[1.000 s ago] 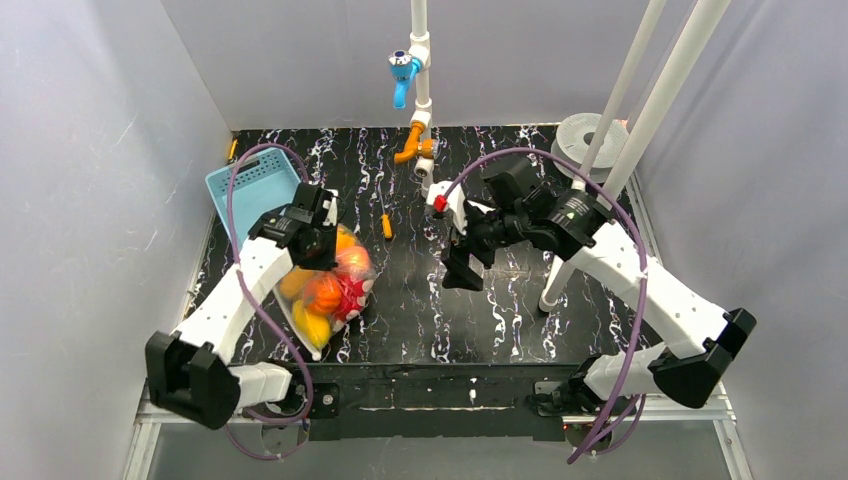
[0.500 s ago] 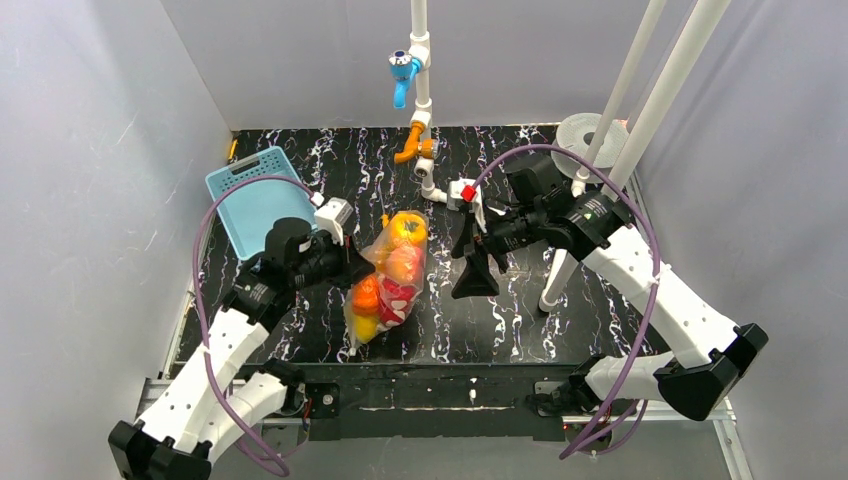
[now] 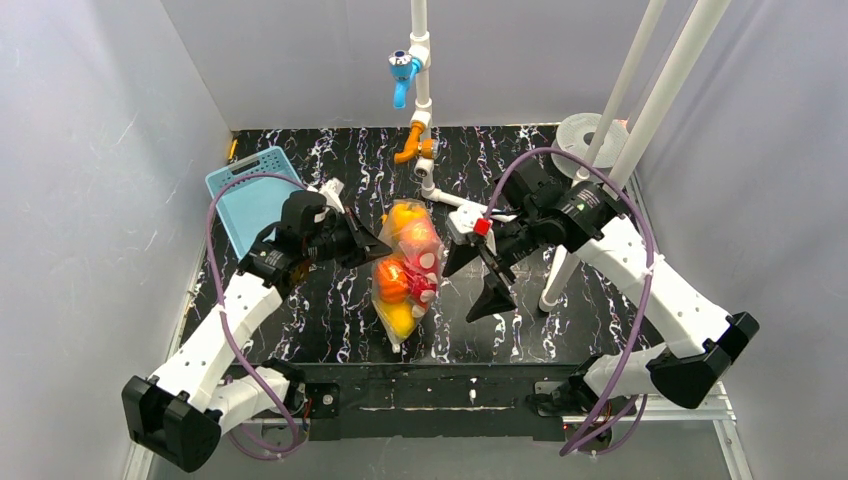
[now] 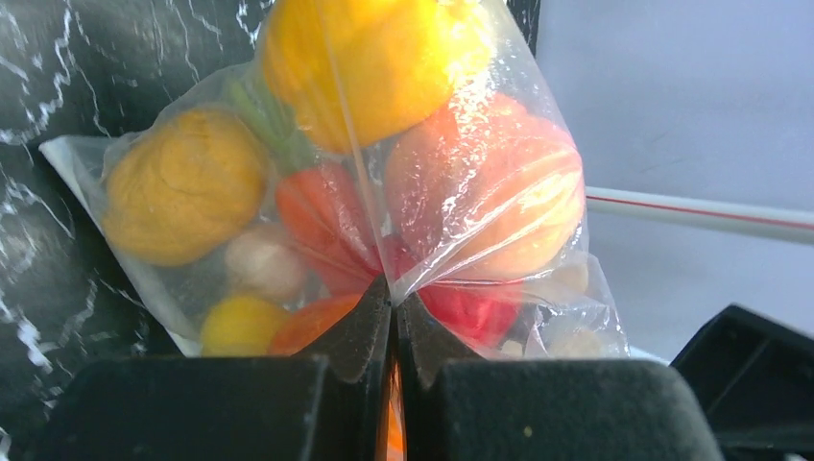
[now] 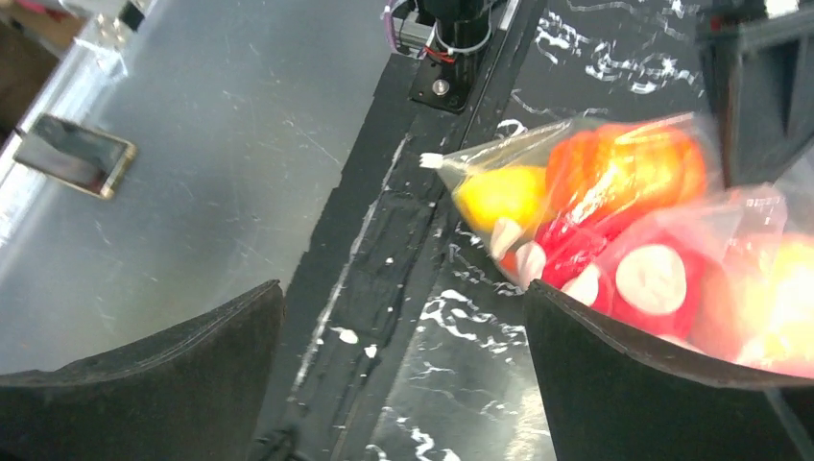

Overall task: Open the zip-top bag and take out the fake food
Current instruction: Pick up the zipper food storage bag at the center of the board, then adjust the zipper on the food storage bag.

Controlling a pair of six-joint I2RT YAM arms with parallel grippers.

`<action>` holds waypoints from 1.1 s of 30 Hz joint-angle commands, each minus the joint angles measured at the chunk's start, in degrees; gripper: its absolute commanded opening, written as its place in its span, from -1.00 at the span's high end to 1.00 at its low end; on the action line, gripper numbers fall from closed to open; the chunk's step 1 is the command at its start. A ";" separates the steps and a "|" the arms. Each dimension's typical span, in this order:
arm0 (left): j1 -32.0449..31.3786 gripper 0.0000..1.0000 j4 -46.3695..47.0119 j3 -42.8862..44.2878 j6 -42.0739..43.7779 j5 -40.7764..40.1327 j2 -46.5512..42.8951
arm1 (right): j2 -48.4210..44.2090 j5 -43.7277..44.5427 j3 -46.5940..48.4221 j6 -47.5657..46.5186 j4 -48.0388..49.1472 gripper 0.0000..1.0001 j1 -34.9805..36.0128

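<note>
Left gripper (image 3: 375, 240) has the zip-top bag (image 3: 405, 265) and it is not shy about it: in the left wrist view the left gripper (image 4: 394, 309) has its jaws pressed together on a fold of the clear plastic, pinching the bag (image 4: 437, 144) at its near edge. The bag sits at the middle of the black marbled table (image 3: 330, 320), long axis running 12 to 6 o'clock, and I cannot tell whether its lower corner touches the surface. Packed inside, the fake food (image 3: 395, 282): a yellow piece at the 6 o'clock end, orange and red pieces in the middle, a yellow-orange one at 12 o'clock. Up close the fake food (image 4: 182, 187) shows a carrot with a green top among the round pieces. Over at the bag's 3 o'clock, the right gripper (image 3: 472, 280) stands spread wide, nothing between its fingers, just beside the bag but apart from it. Its own camera shows the right gripper (image 5: 403, 288) open, the bag (image 5: 614, 202) at 2 o'clock. Light blue basket (image 3: 250, 195) at the table's 10 o'clock
</note>
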 commanded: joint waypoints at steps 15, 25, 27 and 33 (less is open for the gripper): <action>-1.03 1.00 -13.66 7.64 -3.83 8.06 3.03 | 8.33 31.59 16.53 -14.29 -0.66 -1.00 13.46; -4.15 1.00 -12.81 8.13 -2.90 7.05 3.91 | 9.48 34.08 12.17 -10.40 2.70 -0.69 14.90; -4.16 1.00 -12.56 8.09 -2.99 6.90 3.61 | 9.10 33.54 10.86 -9.95 2.80 -0.46 15.06; -4.18 1.00 -11.22 7.75 -3.87 6.92 3.47 | 9.03 31.43 9.43 -6.65 3.95 0.58 15.18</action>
